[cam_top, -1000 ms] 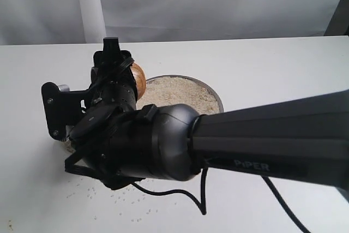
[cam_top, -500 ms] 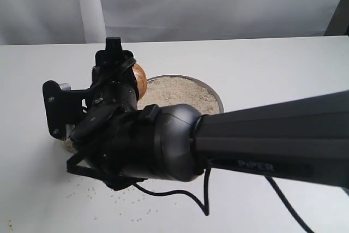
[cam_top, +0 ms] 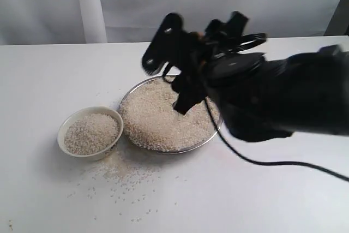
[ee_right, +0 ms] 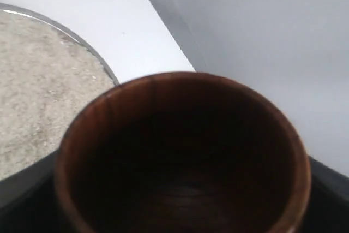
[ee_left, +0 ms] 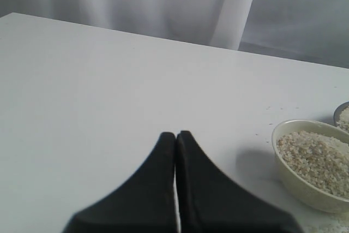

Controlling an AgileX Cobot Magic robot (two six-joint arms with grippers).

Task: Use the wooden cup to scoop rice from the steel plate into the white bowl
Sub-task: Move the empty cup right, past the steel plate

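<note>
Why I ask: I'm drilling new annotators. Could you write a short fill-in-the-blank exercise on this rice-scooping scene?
1. In the exterior view, the white bowl sits to the ____ of the steel plate.
2. The wooden cup is ____ inside.
3. The left hand is ____ and holds nothing.
Missing words: left; empty; shut.

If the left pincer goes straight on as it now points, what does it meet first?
Probably bare white table; the shut left pincer aims past the white bowl, off to one side. Depth is unclear.
</note>
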